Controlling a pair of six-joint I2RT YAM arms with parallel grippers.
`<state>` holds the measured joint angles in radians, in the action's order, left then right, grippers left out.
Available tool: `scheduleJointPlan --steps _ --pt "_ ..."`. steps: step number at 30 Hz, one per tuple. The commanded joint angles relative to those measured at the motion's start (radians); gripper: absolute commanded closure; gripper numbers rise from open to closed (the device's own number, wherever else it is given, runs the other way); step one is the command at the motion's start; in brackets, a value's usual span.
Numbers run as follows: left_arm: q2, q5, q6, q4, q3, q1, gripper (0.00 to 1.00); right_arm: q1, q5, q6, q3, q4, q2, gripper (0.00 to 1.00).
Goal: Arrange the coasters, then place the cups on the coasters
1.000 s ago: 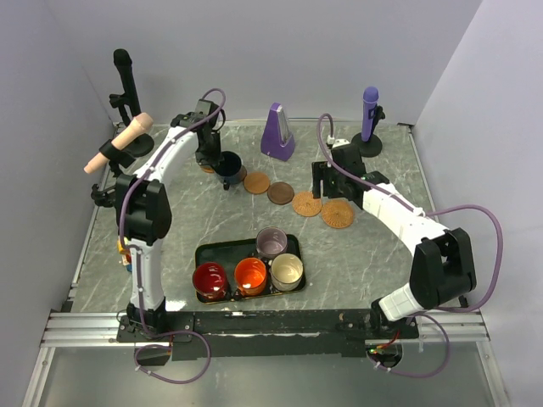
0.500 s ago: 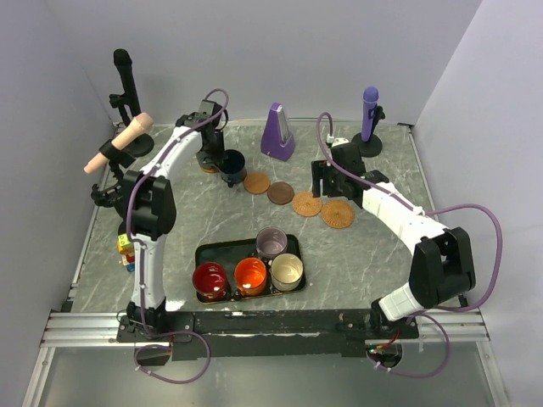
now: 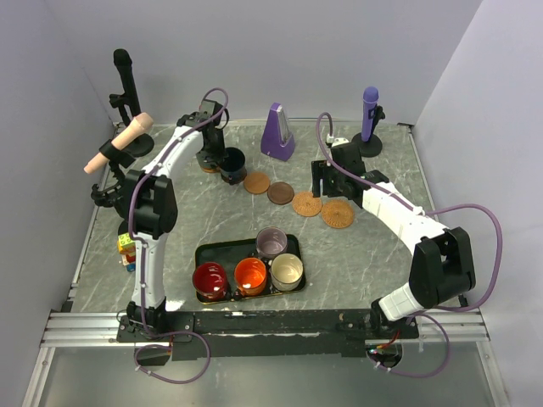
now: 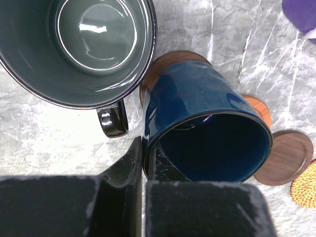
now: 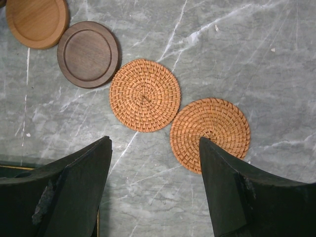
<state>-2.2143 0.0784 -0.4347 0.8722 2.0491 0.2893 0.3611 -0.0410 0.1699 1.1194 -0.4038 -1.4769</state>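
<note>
Top view: my left arm reaches long toward 11 o'clock with the elbow high. The left gripper (image 3: 222, 168) is clamped on the navy cup (image 3: 232, 159) at the back of the table, a little left of the middle (image 3: 373, 254). My right arm is bent, and the right gripper (image 3: 327, 188) hangs at 1 o'clock of the table's middle. From the navy cup toward 4 o'clock runs a line of bare coasters: the orange wooden coaster (image 3: 257, 183), the dark wooden coaster (image 3: 281, 193) and two woven coasters (image 3: 307, 203). The tray (image 3: 200, 254) at 6 o'clock holds the lilac cup (image 3: 271, 242), red cup (image 3: 210, 277), orange cup (image 3: 250, 275) and cream cup (image 3: 287, 270). There is open marble between the line and the tray. The metronome (image 3: 277, 133) stands close at 12 o'clock.

Left wrist view: my fingers (image 4: 131, 165) pinch the navy cup's near rim, one outside and one inside. A brown coaster (image 4: 170, 61) shows under the cup's far side. I cannot tell whether the base sits flat on it. The green-grey cup (image 4: 89, 44) is at 10 o'clock, cut off by the frame, with its handle just beside the navy cup. The orange wooden coaster is half hidden behind the navy cup.

Right wrist view: my fingers (image 5: 74, 187) are spread wide and hold nothing. They hover over marble just short of the woven coasters, which lie edge to edge. The orange wooden coaster is clipped at 11 o'clock.
</note>
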Motion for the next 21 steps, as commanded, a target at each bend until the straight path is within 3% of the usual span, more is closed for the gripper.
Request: scheduleJointPlan --steps 1,21 --pt "0.019 0.004 -0.036 -0.065 0.045 0.001 0.99 -0.004 0.000 -0.006 0.046 0.029 -0.010 0.22" --pt "-0.013 0.008 -0.050 -0.075 0.062 -0.001 0.99 -0.004 0.000 -0.006 0.045 0.026 -0.011 0.22"
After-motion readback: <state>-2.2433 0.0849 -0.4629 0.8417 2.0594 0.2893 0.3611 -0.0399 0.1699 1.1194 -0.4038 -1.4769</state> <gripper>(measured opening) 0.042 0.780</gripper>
